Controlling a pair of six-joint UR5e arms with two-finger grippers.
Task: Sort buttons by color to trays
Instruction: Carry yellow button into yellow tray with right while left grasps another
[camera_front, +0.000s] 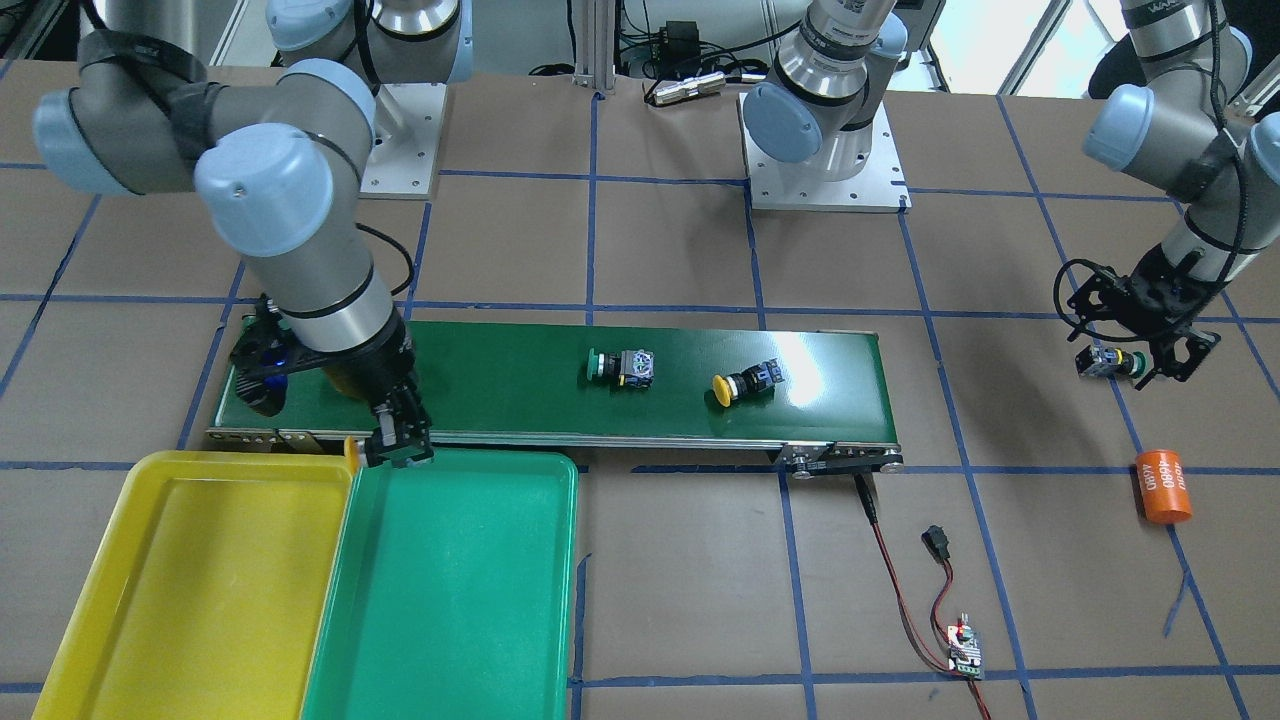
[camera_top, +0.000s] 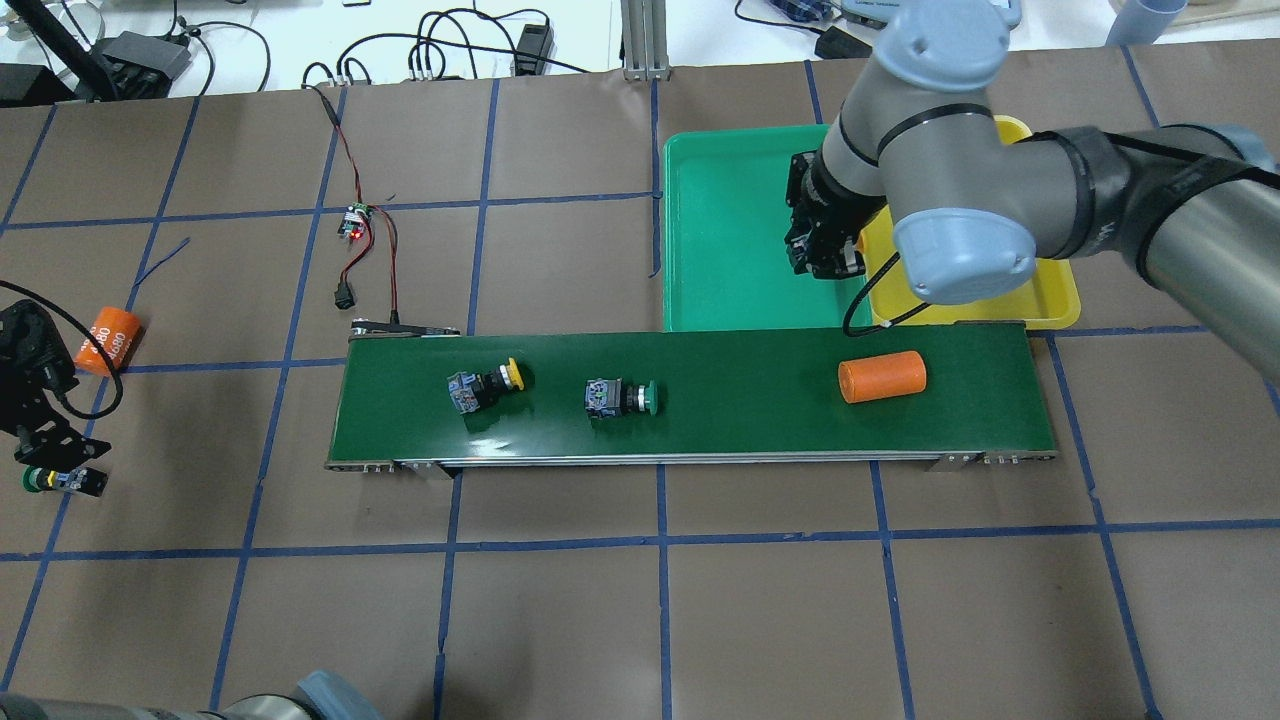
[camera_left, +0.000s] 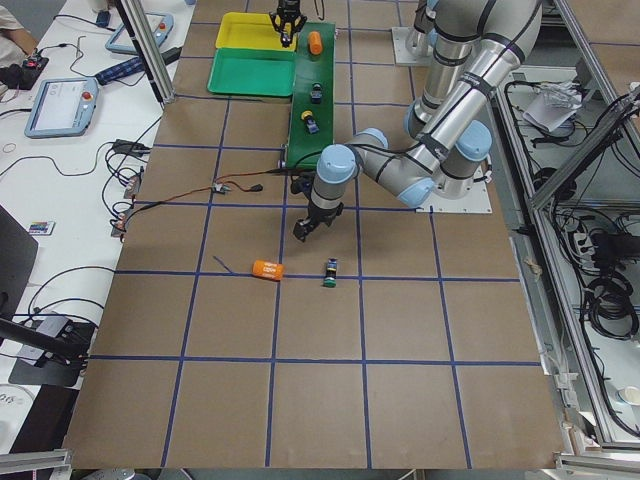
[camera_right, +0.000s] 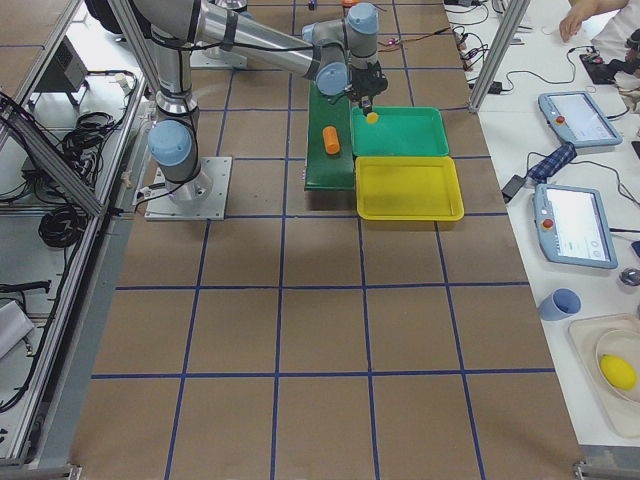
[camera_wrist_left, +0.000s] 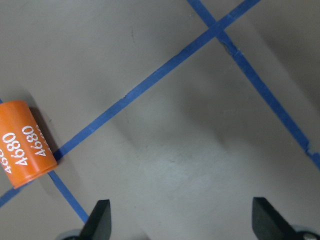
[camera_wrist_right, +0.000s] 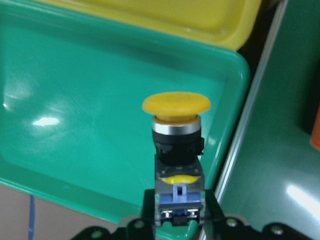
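My right gripper (camera_wrist_right: 180, 212) is shut on the grey body of a yellow button (camera_wrist_right: 176, 135) and holds it sideways over the green tray (camera_wrist_right: 75, 100), near the tray's corner by the belt. The overhead view shows this gripper (camera_top: 822, 252) by the green tray's (camera_top: 730, 240) edge next to the yellow tray (camera_top: 1050, 300). A yellow button (camera_top: 487, 385) and a green button (camera_top: 622, 397) lie on the conveyor belt (camera_top: 760, 420). Another green button (camera_top: 55, 480) lies on the table just beside my open, empty left gripper (camera_top: 45, 440).
An orange cylinder (camera_top: 882, 378) lies on the belt near the trays. A second orange cylinder (camera_top: 108, 338) lies on the table by my left gripper, also in the left wrist view (camera_wrist_left: 25, 142). A small circuit board with wires (camera_top: 352, 222) sits beyond the belt's left end.
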